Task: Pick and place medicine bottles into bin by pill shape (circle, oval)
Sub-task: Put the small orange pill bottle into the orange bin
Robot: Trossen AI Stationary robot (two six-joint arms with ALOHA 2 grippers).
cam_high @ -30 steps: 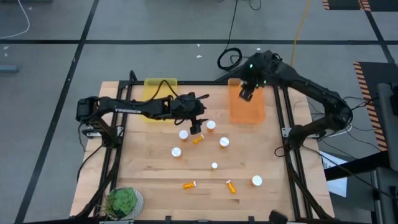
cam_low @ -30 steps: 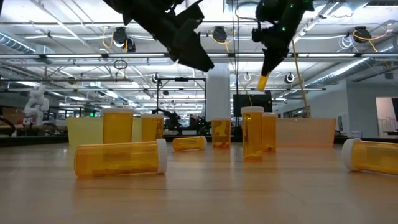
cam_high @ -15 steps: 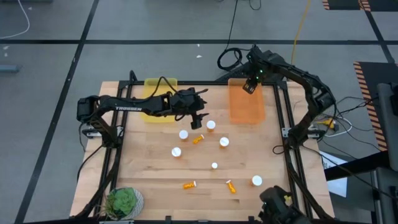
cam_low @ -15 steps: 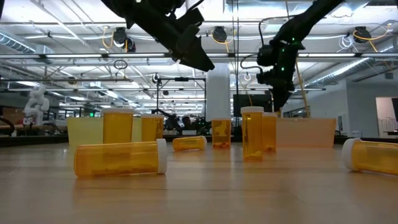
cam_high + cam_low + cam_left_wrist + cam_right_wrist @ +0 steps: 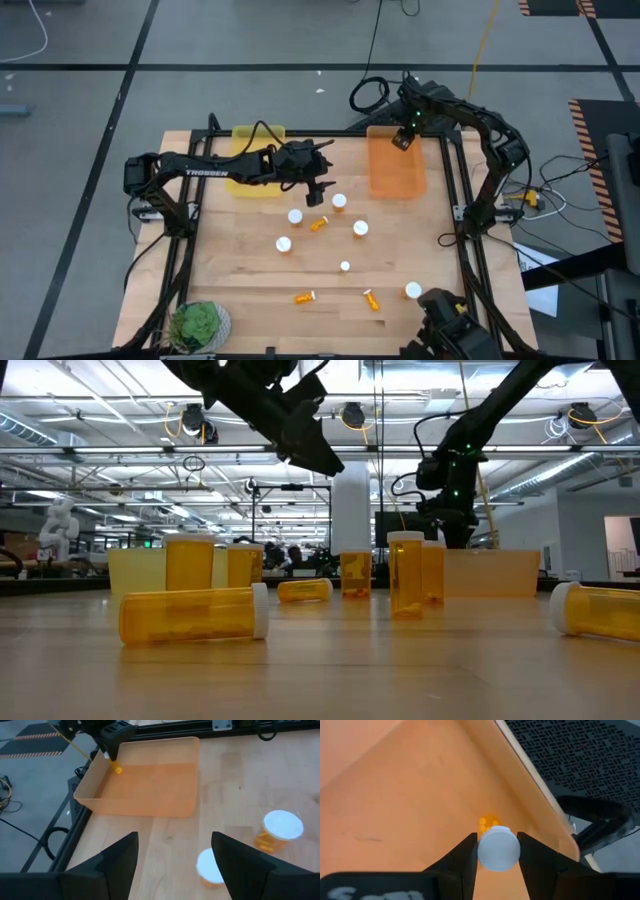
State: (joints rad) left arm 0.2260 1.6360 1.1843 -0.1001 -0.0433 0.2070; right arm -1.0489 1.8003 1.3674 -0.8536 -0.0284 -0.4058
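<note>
Pill shapes inside medicine bottles (image 5: 318, 224): too small to tell from high view. Bottle in right tool (image 5: 498, 851): body mostly hidden behind its white cap, few round-looking pills visible. Left tool (image 5: 175, 865): fingertips cut by wrist picture's bottom edge. Low view: rightmost lying bottle (image 5: 598, 609) cut by edge; yellow tray (image 5: 135, 571) partly hidden behind bottles.

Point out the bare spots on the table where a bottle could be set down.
The wooden table is bare along its left side, between the plant and the yellow bin, and on the right below the orange bin. The middle is crowded with medicine bottles.
</note>
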